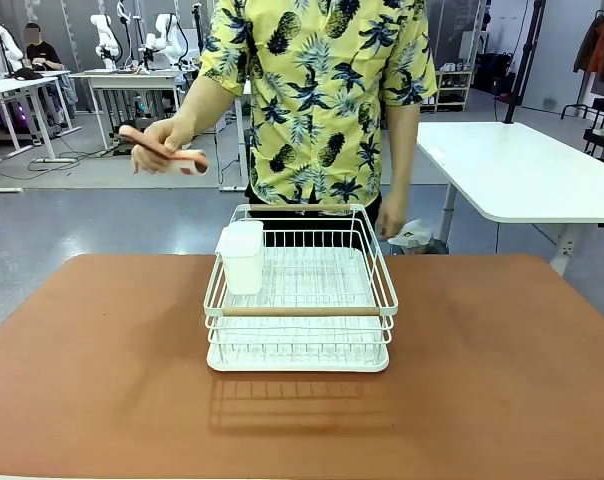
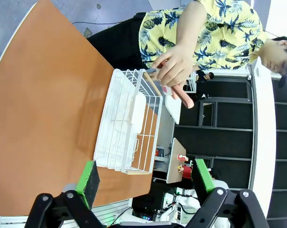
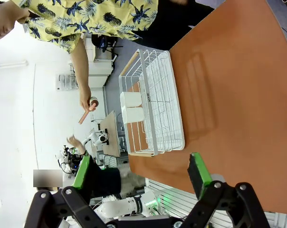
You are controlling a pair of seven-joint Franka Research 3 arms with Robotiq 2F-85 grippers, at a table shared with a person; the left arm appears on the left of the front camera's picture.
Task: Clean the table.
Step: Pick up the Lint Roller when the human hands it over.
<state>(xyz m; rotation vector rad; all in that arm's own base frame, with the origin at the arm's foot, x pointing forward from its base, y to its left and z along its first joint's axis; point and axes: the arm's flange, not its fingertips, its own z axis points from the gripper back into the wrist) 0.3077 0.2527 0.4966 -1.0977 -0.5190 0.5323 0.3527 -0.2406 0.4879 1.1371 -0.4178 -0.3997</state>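
Observation:
The reddish-brown table (image 1: 102, 380) carries a white wire dish rack (image 1: 300, 330) at its middle, with a wooden bar across the front and a white cutlery cup (image 1: 242, 255) hooked on its left side. A person in a yellow pineapple shirt stands at the far edge and holds a pinkish-orange utensil (image 1: 164, 150) in a raised hand, above and left of the rack. In the left wrist view, my left gripper (image 2: 144, 183) is open above the table (image 2: 43, 95), off the rack (image 2: 127, 123). My right gripper (image 3: 139, 173) is open too, clear of the rack (image 3: 153, 109).
A white-topped table (image 1: 522, 170) stands behind on the right, and others stand farther back on the left. Bare tabletop lies on both sides of the rack and in front of it. The person's other hand (image 1: 390, 222) hangs by the far edge.

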